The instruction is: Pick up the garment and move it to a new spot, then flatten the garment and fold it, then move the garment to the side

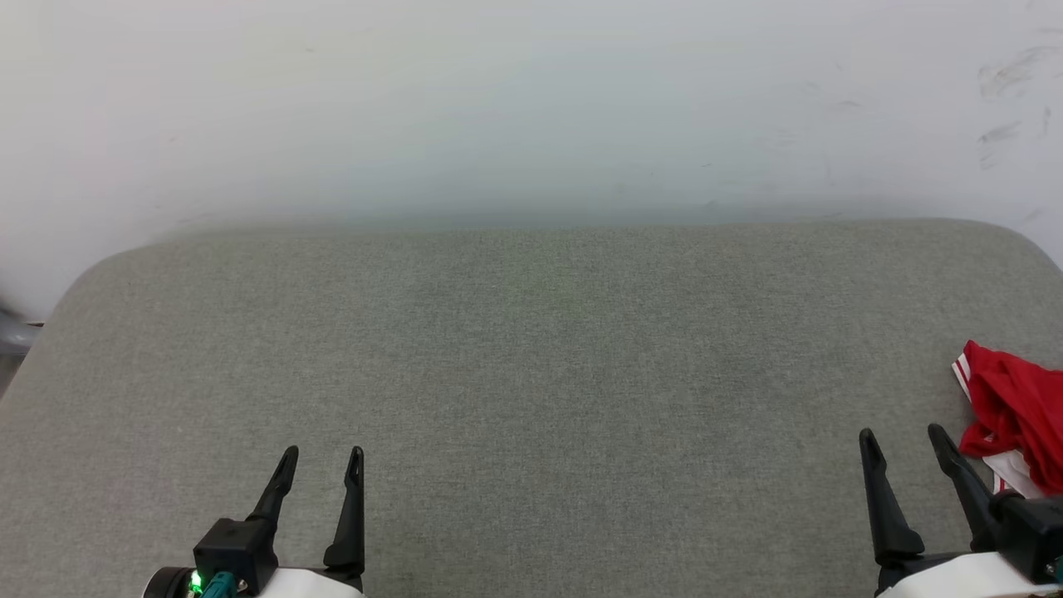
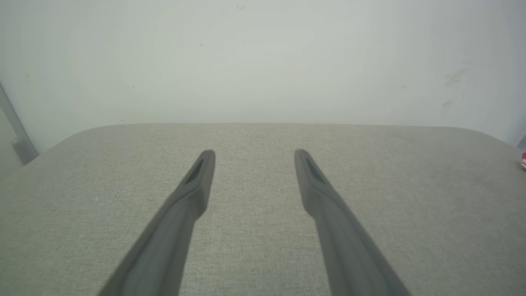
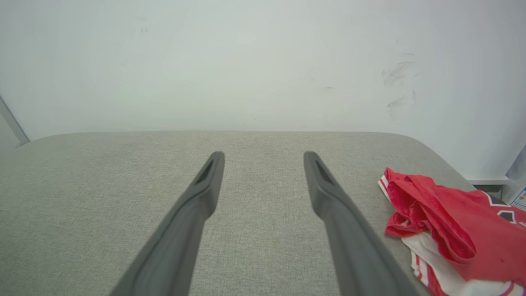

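Left gripper (image 1: 324, 455) and right gripper (image 1: 901, 433) hover empty, fingers spread wide, over a gray cushion (image 1: 531, 374); the crumpled garment (image 1: 1017, 415) at its right edge may slide off if nudged.

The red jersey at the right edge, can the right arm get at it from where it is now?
Probably yes. The jersey lies crumpled just beside the right gripper, whose jaws stand open, and nothing sits between them on the grey surface.
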You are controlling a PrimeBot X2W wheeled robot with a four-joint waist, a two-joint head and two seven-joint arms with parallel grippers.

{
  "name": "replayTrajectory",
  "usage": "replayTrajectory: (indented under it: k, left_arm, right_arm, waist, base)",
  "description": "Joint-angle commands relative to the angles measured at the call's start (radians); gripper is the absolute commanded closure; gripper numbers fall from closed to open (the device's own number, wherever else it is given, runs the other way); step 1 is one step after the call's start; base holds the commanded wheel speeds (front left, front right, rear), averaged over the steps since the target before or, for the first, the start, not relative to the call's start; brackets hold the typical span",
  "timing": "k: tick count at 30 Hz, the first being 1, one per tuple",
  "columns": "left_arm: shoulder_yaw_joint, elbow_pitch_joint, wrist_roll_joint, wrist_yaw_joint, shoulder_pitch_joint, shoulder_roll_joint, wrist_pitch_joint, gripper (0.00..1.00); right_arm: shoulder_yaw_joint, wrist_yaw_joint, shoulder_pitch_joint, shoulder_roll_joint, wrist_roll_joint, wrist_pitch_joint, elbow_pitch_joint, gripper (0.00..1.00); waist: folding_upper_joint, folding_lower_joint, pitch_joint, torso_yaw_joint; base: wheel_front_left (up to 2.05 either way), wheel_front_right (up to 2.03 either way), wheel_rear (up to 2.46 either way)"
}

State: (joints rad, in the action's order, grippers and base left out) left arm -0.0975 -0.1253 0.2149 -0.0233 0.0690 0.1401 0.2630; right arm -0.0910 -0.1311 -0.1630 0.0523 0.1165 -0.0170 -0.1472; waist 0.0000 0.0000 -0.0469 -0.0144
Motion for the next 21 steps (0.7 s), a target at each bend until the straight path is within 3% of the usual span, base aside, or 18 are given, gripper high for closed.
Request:
replayTrajectory:
  k: [1,18,19,21]
  left_arm:
    - [0.002,-0.004,-0.007,-0.005,-0.004,-0.004,0.002,0.00]
    - [0.013,-0.026,-0.030,-0.031,-0.024,-0.016,0.002,0.00]
    - [0.010,-0.026,-0.027,-0.031,-0.014,-0.016,0.000,1.00]
    - [0.009,-0.040,-0.025,-0.031,-0.010,-0.020,-0.002,1.00]
  right_arm:
    - [0.002,0.001,-0.010,-0.003,0.006,0.000,-0.010,0.00]
    - [0.010,0.001,-0.006,-0.004,0.012,0.007,-0.026,0.00]
    - [0.009,0.000,-0.002,0.000,0.008,0.008,-0.019,1.00]
    - [0.011,0.000,-0.004,0.000,0.010,0.008,-0.004,1.00]
  waist:
    - [0.0000,0.0000,0.000,-0.001]
    - [0.0000,0.0000,0.004,-0.006]
    - [0.0000,0.0000,0.004,-0.006]
    - [0.0000,0.0001,0.005,-0.006]
  base:
    - [0.00,0.00,0.00]
    - [0.00,0.00,0.00]
    - [0.00,0.00,0.00]
    - [0.00,0.00,0.00]
